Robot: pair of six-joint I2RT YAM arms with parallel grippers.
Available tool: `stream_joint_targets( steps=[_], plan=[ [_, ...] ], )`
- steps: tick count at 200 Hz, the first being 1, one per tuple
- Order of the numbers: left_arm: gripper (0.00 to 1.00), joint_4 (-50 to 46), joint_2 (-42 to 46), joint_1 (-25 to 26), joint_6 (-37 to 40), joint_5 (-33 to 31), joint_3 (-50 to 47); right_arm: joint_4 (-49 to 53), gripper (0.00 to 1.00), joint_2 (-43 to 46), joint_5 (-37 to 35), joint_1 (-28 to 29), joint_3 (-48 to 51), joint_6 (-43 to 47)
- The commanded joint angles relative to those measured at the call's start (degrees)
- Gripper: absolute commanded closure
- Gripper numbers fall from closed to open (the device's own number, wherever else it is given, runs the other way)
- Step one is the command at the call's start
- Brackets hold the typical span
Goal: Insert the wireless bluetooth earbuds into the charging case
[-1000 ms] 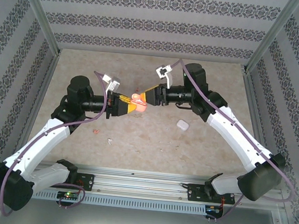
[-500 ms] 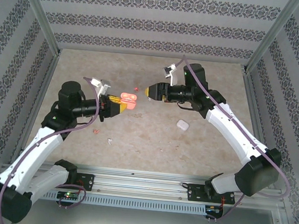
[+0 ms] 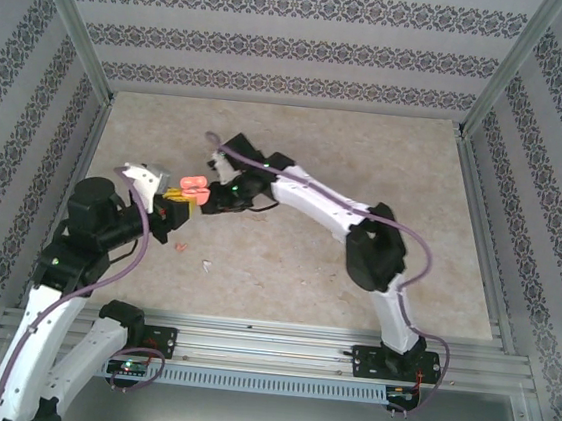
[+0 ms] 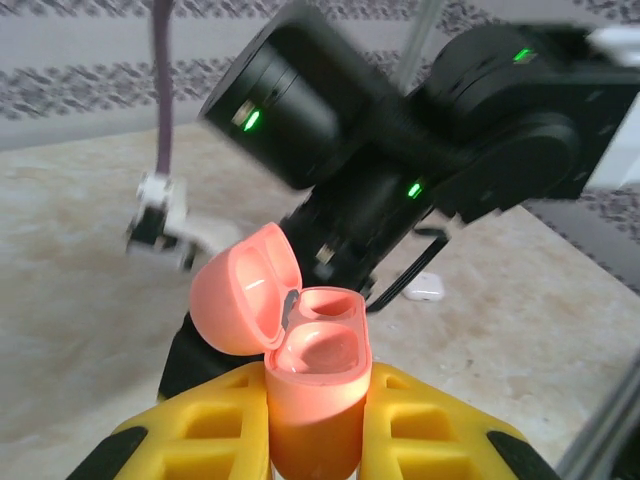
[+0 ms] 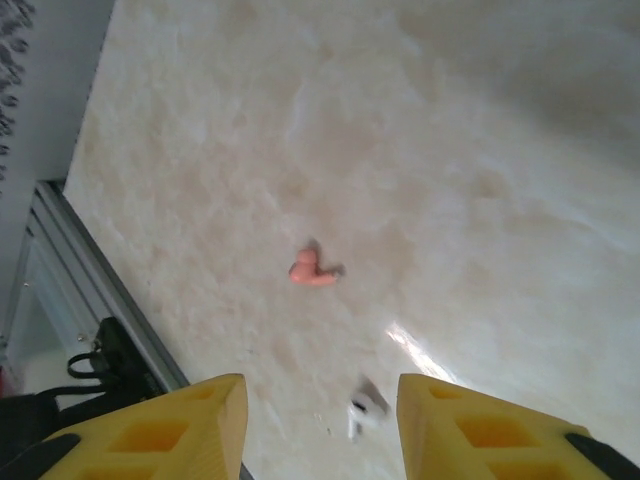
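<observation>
Earbuds [image 3: 183,247] lie loose on the table with none seated, as far as the pictures show. The coral earbud [image 5: 313,270] rests on bare surface in the left near part of the table. The white earbud [image 5: 365,410] lies near it, a little to the right and nearer the rail. Just beyond them the coral charging case [image 4: 310,350] is held off the table, its lid hinged open to the left, and both of its wells look empty. The left gripper [image 4: 315,400] is clamped on the case's lower body and holds it upright. The right gripper [image 5: 318,385], stretched across to the left side, hangs over the two loose pieces with its yellow fingers [image 5: 190,430] spread apart and nothing between them. A white case [image 4: 425,288] sits on the table farther right, well apart. By my reading the case is opened and presented, but picking up and inserting these pieces is all left to do. The table [image 3: 367,159] is a pale, marbled beige slab. Grey-banded patterned wallpaper [image 3: 298,51] lines the enclosure, with aluminium posts [image 3: 70,17] at the corners and a metal rail [image 3: 267,342] along the near edge.
</observation>
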State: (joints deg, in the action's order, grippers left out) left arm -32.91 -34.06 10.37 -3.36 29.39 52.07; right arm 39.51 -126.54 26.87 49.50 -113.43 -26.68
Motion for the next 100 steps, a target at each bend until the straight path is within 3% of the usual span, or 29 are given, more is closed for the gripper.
stream_joint_targets(
  steps=[1, 61, 100],
  plan=[
    [1.0, -8.0, 3.7, -0.8, 3.5, -7.1, 3.8, 7.3, 0.57, -6.3, -3.5, 2.0, -10.5, 7.0],
    [1.0, -14.8, 10.4, -0.8, 6.2, -16.0, 8.6, 11.1, 0.66, -18.7, -10.4, 8.1, -25.2, 13.7],
    [1.0, -15.4, 11.2, -0.8, 6.4, -17.1, 8.8, 12.1, 0.6, -22.0, -14.8, 11.2, -27.9, 19.4]
  ],
)
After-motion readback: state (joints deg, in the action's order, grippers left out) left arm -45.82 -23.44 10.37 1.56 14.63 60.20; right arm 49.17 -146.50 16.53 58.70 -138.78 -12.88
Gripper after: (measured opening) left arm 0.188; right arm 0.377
